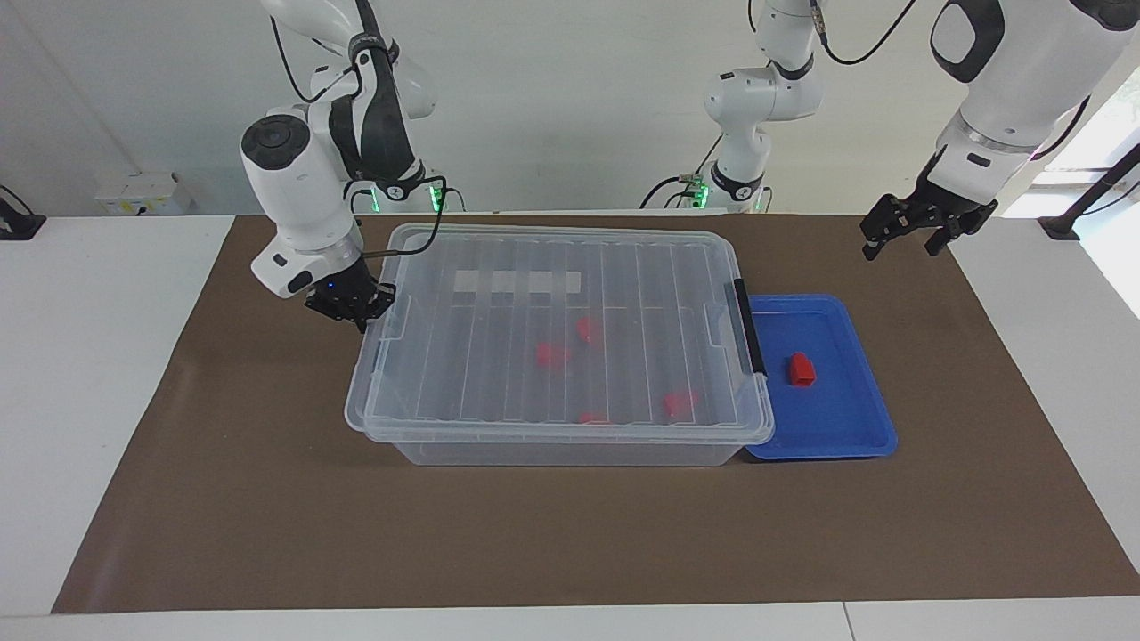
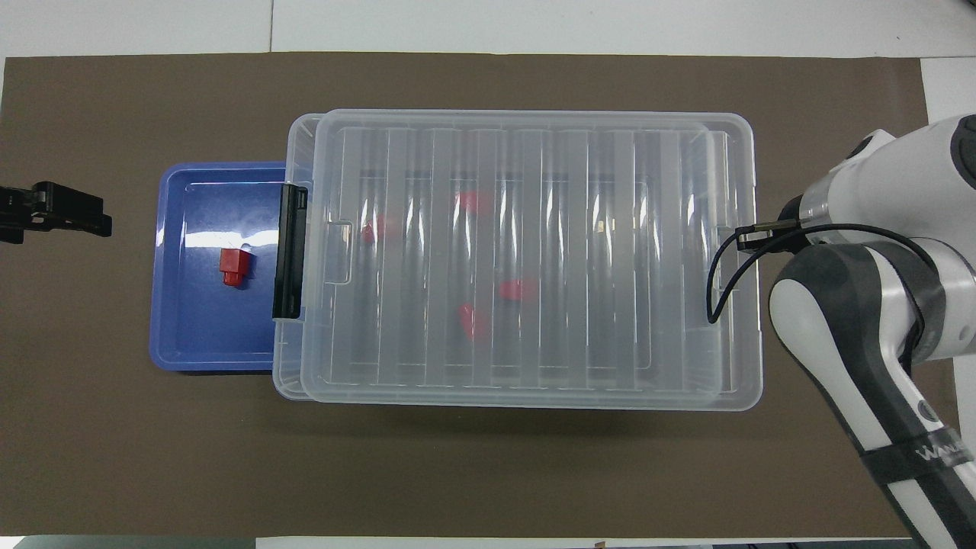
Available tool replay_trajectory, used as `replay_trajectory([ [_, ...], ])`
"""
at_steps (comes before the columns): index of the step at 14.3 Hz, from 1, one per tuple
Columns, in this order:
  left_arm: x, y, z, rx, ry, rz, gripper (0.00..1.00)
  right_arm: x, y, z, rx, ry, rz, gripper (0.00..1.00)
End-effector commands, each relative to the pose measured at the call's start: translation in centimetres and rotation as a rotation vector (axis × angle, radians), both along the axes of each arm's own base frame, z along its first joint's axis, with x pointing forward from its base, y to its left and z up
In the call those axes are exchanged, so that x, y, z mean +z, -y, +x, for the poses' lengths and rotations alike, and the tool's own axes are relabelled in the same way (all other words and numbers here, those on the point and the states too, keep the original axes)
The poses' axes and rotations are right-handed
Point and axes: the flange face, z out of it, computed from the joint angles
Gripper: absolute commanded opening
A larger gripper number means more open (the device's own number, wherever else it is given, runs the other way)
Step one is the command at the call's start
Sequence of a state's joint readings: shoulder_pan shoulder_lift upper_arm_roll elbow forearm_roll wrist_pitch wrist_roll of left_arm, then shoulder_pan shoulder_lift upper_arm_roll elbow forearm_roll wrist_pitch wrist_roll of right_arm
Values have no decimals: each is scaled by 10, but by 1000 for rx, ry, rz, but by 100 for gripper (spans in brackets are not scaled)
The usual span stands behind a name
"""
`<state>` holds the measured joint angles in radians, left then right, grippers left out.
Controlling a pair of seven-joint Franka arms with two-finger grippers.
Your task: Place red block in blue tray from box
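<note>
One red block [image 1: 802,369] lies in the blue tray [image 1: 846,409], which sits against the box [image 1: 570,454] at the left arm's end. The ribbed clear lid [image 1: 552,356] lies on the box, slightly shifted, with its black latch clip [image 1: 748,325] beside the tray. Several more red blocks [image 1: 552,354] show blurred through the lid. My right gripper [image 1: 354,307] is low at the lid's edge at the right arm's end. My left gripper [image 1: 901,247] is open and empty, raised over the mat near the tray. In the overhead view the block [image 2: 232,267], tray [image 2: 198,328], box rim [image 2: 526,118] and left gripper [image 2: 91,217] show.
A brown mat [image 1: 267,499] covers the table under everything. The right arm's wrist and cable [image 2: 877,305] hang over the mat beside the box and hide its gripper in the overhead view.
</note>
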<state>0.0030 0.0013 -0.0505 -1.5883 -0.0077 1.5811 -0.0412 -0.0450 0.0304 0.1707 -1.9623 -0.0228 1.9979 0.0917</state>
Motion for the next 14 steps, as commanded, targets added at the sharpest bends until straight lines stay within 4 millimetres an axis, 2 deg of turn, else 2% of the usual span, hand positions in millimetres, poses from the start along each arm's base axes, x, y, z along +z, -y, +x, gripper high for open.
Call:
replay_trajectory([
  [1,2,-3,-9,6,-1,3,100,-13,-3,-5,-15,-4,14,6],
  [5,2,-2,-9,5,1,3,100,-12,-1,-6,17,-18,12,13],
  [8,2,-3,-9,6,-1,3,100,-2,23,0,38,-53,8,29],
  [9,2,-3,-9,6,-1,3,100,7,29,1,39,-64,8,45],
  [10,2,-2,-9,5,-1,3,100,16,33,2,35,-69,6,86],
  [11,2,-2,-9,5,-1,3,100,30,35,3,34,-70,-4,100],
  [14,2,-3,-9,5,-1,3,100,84,46,6,15,-83,-9,100],
])
